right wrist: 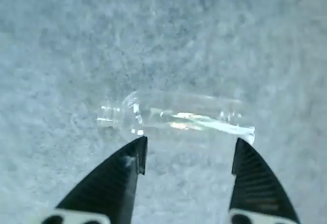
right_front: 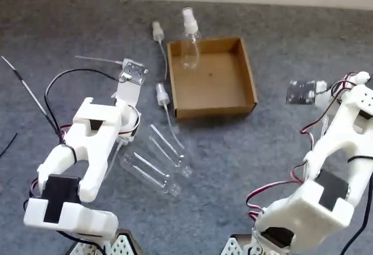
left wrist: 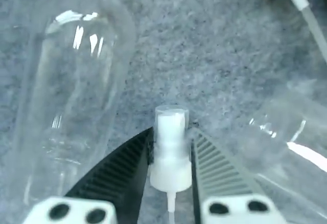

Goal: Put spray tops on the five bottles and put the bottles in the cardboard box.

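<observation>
My left gripper (left wrist: pixel 171 132) is shut on a white spray top (left wrist: pixel 171 155), held just above the grey carpet between two clear bottles lying on their sides (left wrist: pixel 66 96) (left wrist: pixel 291 137). In the high view these bottles (right_front: pixel 148 173) (right_front: pixel 169 147) lie beside the left arm. Farther right, my right gripper (right wrist: pixel 190 144) stands open over another clear bottle (right wrist: pixel 179 116), which lies flat without a top, and does not touch it. The cardboard box (right_front: pixel 215 110) holds one bottle with a spray top (right_front: pixel 190 39), leaning on its far wall.
Two loose spray tops (right_front: pixel 157 32) (right_front: pixel 162 95) with long tubes lie left of the box. Black cables (right_front: pixel 35 98) trail across the carpet at the far left. The two clear bottles beside the left arm lie between the two arms in front of the box.
</observation>
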`<move>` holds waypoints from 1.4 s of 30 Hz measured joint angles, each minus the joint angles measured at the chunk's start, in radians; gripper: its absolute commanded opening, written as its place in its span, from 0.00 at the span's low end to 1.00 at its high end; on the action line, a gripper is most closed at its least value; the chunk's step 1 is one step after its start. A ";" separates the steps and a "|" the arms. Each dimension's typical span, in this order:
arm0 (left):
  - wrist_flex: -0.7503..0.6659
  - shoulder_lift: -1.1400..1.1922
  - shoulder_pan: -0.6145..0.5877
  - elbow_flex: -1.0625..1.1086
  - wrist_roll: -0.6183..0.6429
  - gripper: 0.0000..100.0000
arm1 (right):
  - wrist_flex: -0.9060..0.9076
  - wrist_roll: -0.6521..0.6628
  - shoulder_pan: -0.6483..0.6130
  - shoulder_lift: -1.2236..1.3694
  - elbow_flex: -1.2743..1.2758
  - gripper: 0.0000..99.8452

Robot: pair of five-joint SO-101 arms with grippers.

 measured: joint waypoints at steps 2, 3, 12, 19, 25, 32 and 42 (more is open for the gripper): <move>-0.006 0.000 -0.012 0.003 0.000 0.05 | -0.031 0.061 0.009 0.052 0.000 0.21; -0.012 0.000 -0.017 0.006 0.000 0.05 | -0.038 0.094 0.017 0.080 0.000 0.21; -0.035 -0.002 -0.018 0.009 0.002 0.05 | -0.049 0.368 0.089 0.158 -0.026 0.21; -0.035 -0.002 -0.021 0.009 0.029 0.05 | -0.052 0.454 0.107 0.158 -0.026 0.21; -0.035 -0.002 -0.021 0.009 0.029 0.05 | -0.055 0.531 0.118 0.160 -0.026 0.21; -0.035 -0.002 -0.021 0.009 0.029 0.05 | -0.055 0.585 0.118 0.161 -0.026 0.27; -0.035 -0.002 -0.046 0.009 0.034 0.05 | -0.132 0.552 0.143 0.173 -0.025 0.32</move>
